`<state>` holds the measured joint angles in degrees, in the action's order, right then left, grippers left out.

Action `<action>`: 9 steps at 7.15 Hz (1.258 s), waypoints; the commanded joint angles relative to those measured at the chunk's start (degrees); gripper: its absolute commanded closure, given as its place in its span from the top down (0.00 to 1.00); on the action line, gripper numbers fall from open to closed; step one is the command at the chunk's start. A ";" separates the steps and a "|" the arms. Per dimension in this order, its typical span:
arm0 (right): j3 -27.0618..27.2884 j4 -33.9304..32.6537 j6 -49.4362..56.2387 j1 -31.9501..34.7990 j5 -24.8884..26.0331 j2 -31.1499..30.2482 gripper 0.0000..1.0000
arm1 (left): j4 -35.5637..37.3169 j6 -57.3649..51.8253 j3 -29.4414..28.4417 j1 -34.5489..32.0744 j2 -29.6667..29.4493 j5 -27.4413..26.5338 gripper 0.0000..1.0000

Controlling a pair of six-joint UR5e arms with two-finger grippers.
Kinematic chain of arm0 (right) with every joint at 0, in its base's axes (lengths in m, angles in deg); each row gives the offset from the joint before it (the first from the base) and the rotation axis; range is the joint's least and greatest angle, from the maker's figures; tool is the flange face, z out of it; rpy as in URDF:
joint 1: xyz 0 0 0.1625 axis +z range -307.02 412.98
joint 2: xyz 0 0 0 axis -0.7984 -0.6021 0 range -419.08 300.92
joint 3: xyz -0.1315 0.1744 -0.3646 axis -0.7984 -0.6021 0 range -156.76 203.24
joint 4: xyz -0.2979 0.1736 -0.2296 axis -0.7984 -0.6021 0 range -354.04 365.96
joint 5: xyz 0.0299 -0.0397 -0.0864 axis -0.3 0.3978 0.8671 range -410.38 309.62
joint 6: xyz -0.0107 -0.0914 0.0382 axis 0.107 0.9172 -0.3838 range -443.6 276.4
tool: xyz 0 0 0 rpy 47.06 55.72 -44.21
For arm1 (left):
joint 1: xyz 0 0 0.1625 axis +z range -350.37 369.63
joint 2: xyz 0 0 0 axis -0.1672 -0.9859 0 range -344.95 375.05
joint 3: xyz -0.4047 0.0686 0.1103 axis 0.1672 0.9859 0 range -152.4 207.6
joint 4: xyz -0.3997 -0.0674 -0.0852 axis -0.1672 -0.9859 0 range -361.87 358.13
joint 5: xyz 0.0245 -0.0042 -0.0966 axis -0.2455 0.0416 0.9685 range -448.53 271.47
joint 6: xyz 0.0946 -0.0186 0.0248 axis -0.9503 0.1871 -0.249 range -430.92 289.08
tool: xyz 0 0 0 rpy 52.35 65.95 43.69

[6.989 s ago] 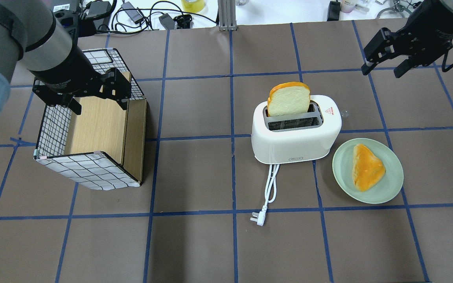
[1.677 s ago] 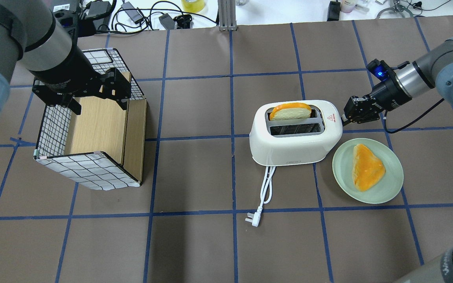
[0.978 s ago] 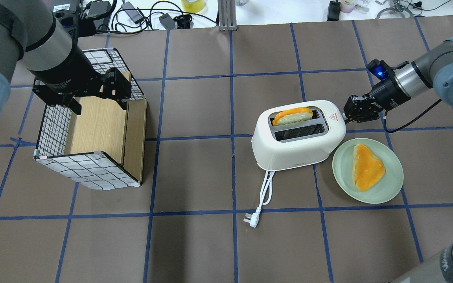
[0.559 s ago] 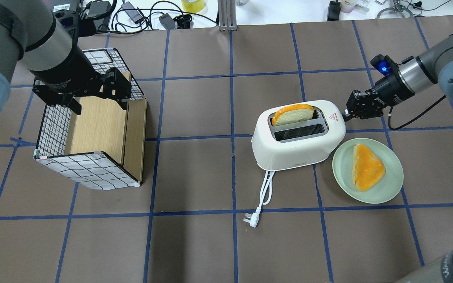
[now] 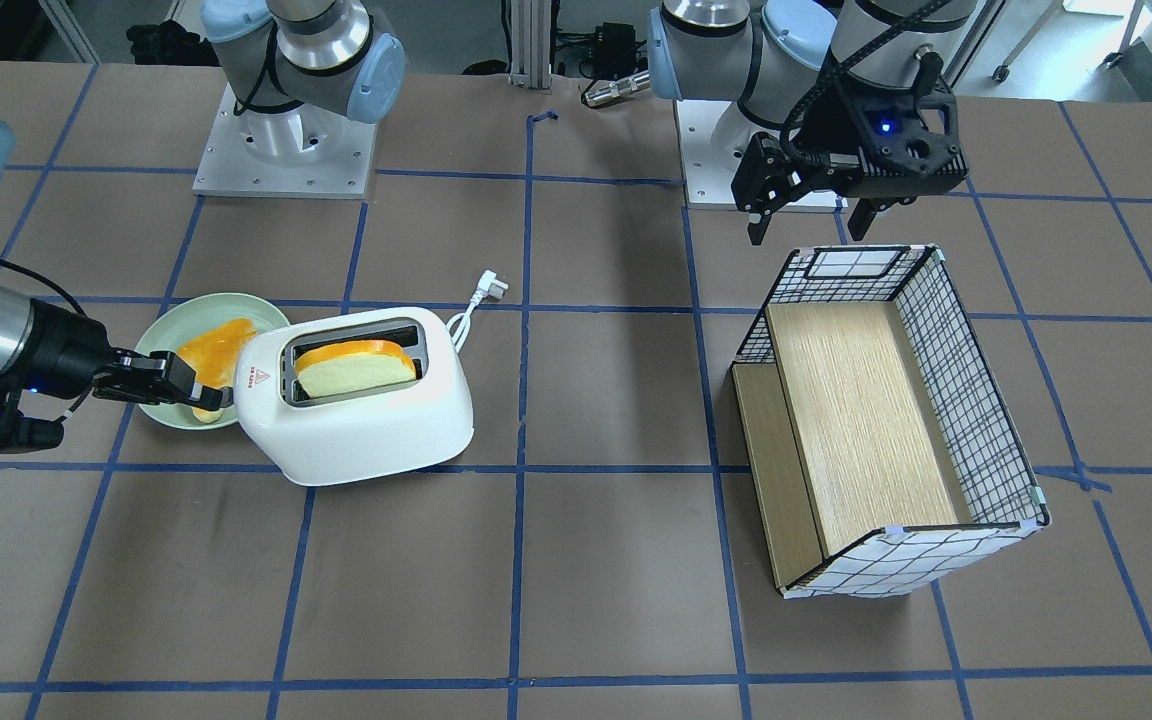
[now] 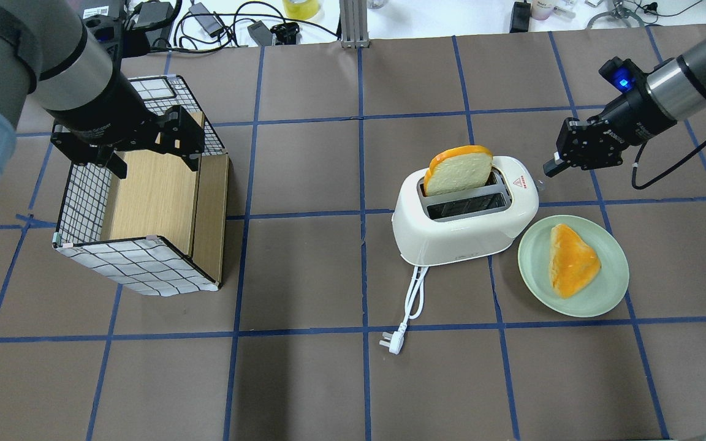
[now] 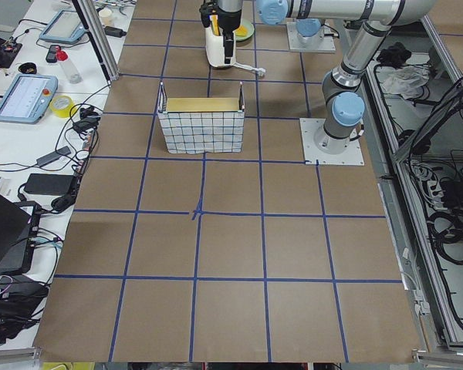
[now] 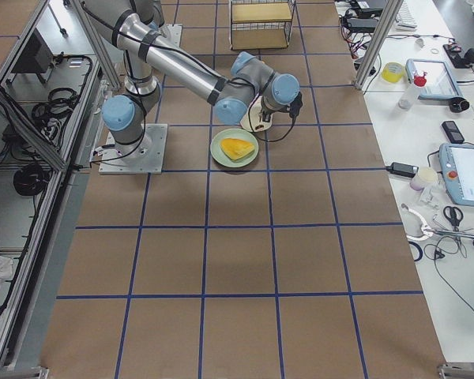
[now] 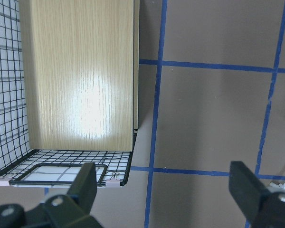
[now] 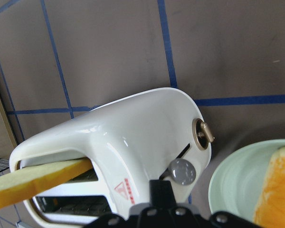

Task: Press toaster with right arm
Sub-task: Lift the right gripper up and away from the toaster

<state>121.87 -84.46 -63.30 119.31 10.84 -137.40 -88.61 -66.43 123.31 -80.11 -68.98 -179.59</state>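
The toaster (image 6: 463, 223) sits right of centre on the table (image 6: 304, 380), its bread slice (image 6: 458, 171) standing high, so the press looks unfinished; right fingers (image 6: 550, 167) clenched empty at its 2 o'clock; left fingers (image 9: 87, 185) released, off at 9 o'clock.

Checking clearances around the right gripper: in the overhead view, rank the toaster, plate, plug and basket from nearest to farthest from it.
1. Toaster, just left of the right gripper.
2. Plate, nearer the robot.
3. Plug, lower left.
4. Basket, far left.

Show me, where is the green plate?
In the overhead view, the green plate sits on the right side, just beside the white toaster.
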 commanded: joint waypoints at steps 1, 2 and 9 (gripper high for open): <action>-5.09 6.72 -2.45 0.11 3.70 -3.74 0.00 | 0.00 0.00 0.00 0.00 0.00 0.00 1.00; -7.03 8.22 -2.81 0.11 7.03 -5.33 0.02 | 0.00 0.00 0.00 0.00 0.00 0.00 1.00; -14.60 8.33 -8.44 0.55 24.54 -11.76 0.42 | 0.00 0.00 0.00 0.00 0.00 0.00 1.00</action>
<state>108.37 -76.07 -71.55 119.72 32.77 -148.96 -88.61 -66.43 123.31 -80.11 -68.98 -179.57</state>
